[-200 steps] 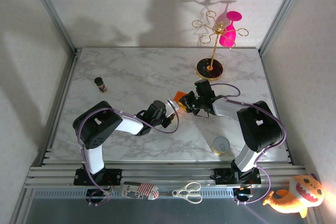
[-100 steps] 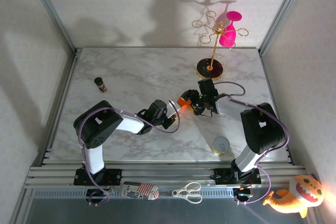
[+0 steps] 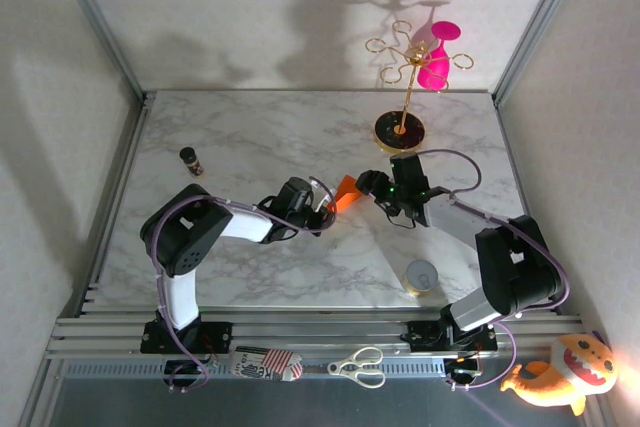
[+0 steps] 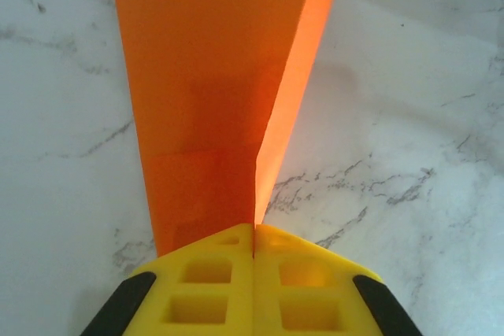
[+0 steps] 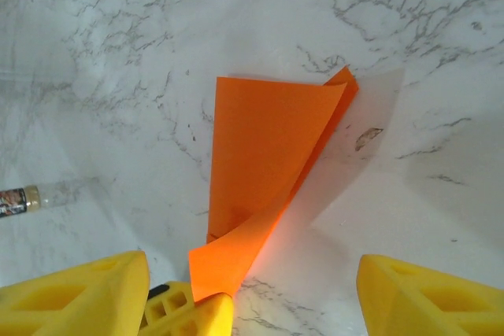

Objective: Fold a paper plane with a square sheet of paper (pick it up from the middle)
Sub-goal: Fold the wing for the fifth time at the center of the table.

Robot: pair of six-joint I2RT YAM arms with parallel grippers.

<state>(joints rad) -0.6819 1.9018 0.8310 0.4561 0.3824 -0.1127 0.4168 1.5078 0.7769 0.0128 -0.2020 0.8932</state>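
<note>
Paper count: one square sheet of paper (image 3: pixel 345 192) (orange, partly folded), near the middle of the desk (image 3: pixel 250 137), one end clamped in the left gripper (image 3: pixel 327 209). The right gripper (image 3: pixel 372 184) gapes just beside it, holding nothing. One gold stand (image 3: pixel 400 130) by the far edge carries one pink glass (image 3: pixel 435 67).

White marble-patterned table (image 3: pixel 300 127), on which a small dark bottle (image 3: pixel 190 160) is stood towards the far left, the black round base (image 3: pixel 400 130) of a gold stand is set far right, and a yellow-rimmed round tin (image 3: pixel 421 276) is placed near right.
</note>
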